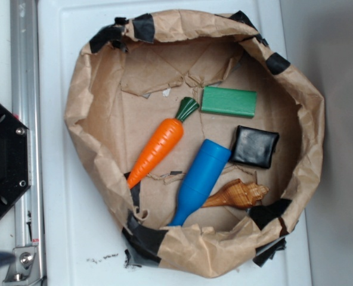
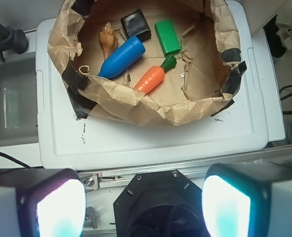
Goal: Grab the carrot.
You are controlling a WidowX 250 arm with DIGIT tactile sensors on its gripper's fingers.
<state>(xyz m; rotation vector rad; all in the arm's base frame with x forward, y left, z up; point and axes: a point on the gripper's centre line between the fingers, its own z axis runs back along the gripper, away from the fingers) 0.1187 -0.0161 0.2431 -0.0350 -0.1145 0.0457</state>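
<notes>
Carrot [image 1: 157,149] lying flat on the floor of the crumpled paper basin [image 1: 81,89], toward its left wall, just beside the blue bottle toy [image 1: 200,179]. Tool [image 2: 143,207] well back from it, fingers [image 2: 227,205] spread apart, empty. Recommended grasp: descend over the carrot's thick middle, fingers straddling its width, clear of the bottle.

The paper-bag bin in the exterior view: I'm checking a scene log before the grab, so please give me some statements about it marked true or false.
1. The orange plastic toy carrot lies inside the crumpled brown paper bag bin. True.
2. The carrot's green top points toward the green rectangular block. True.
3. The brown spiral seashell lies on top of the carrot. False: it lies beside the blue bottle-shaped toy, apart from the carrot.
4. The gripper is shut on the carrot. False: its fingers stand apart, well short of the bin.
5. The black square pad is outside the bin. False: it lies inside.
</notes>
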